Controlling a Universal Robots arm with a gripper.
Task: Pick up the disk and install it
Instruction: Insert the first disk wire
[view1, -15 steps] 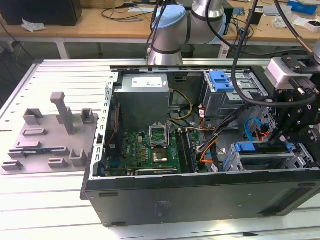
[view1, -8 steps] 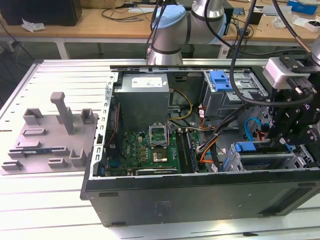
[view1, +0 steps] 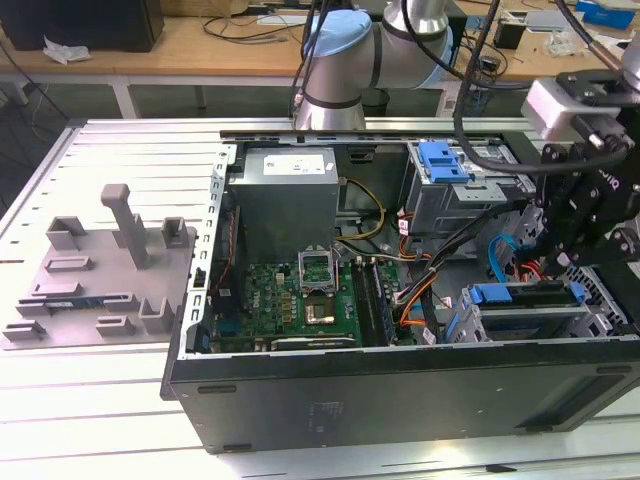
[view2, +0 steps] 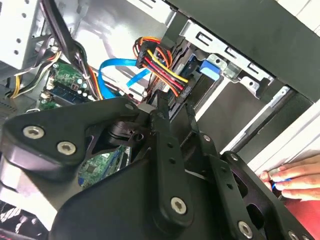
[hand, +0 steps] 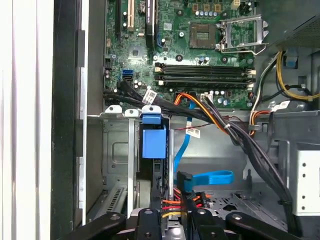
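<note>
The disk (view1: 525, 318) stands on edge in the drive bay at the open computer case's (view1: 400, 390) corner, on the exterior view's right. Its blue frame (view1: 520, 294) runs along the top. My gripper (view1: 556, 262) hangs just above the end of the disk nearest the case wall. In both wrist views the blue tab of the disk (hand: 153, 140) (view2: 210, 67) sits at the bay's far end, in line with my gripper (hand: 173, 201) (view2: 175, 107). Whether the gripper touches the disk is hidden.
Red, yellow and orange cables (hand: 210, 112) and a blue flat cable (hand: 212, 177) lie close beside the bay. A bare blue bracket (view1: 445, 160) sits in the upper bay. A grey fixture (view1: 100, 270) stands left of the case. A person's hand (view2: 292, 177) rests at the case edge.
</note>
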